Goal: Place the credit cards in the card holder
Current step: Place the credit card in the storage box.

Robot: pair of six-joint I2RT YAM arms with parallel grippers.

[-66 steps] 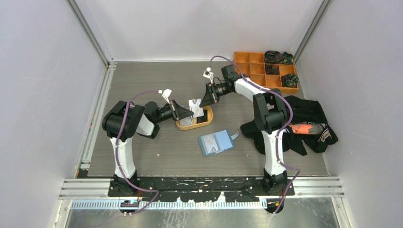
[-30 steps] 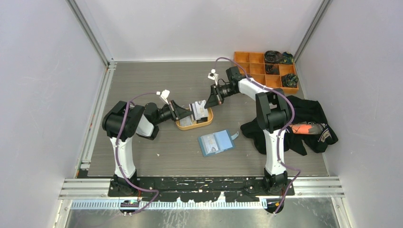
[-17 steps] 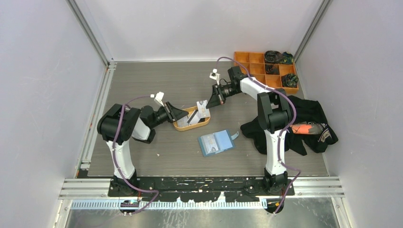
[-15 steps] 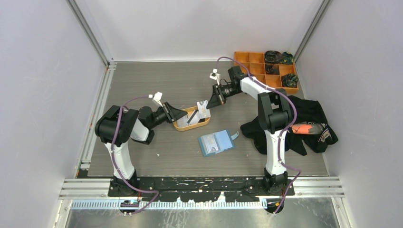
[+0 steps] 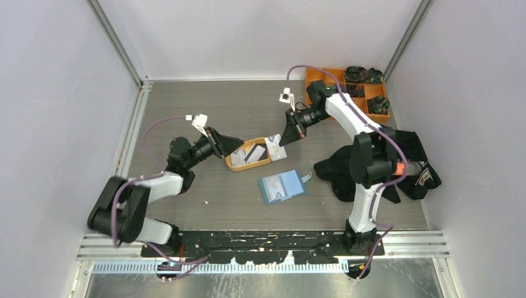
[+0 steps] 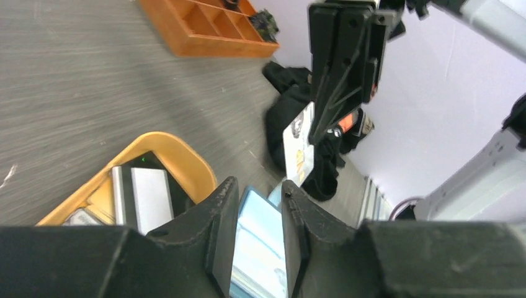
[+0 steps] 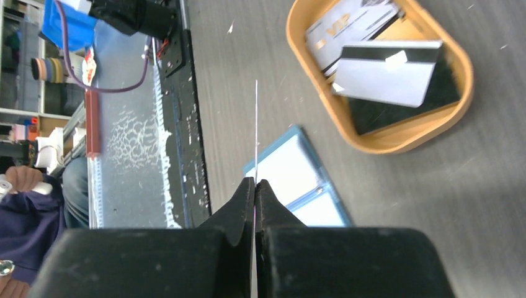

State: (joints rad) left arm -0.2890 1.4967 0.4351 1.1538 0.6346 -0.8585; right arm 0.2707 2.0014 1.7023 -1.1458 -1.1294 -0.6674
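My right gripper (image 5: 284,139) is shut on a white credit card (image 5: 276,148) and holds it in the air just right of the orange oval tray (image 5: 248,167). In the right wrist view the card (image 7: 256,124) shows edge-on as a thin line from the shut gripper (image 7: 255,181). More credit cards (image 5: 251,153) lie in the tray, white, grey and black (image 7: 384,77). The blue card holder (image 5: 282,186) lies open on the table in front of the tray. My left gripper (image 5: 239,141) hovers at the tray's left end, open with nothing in it (image 6: 259,186).
An orange compartment box (image 5: 363,90) stands at the back right, partly under the right arm. A black garment (image 5: 403,155) with a red-orange object on it lies at the right. The table's metal front rail (image 7: 180,112) runs near the card holder.
The right gripper has carried the card right, away from the tray. The left gripper has opened a little and risen. The tray has turned slightly.
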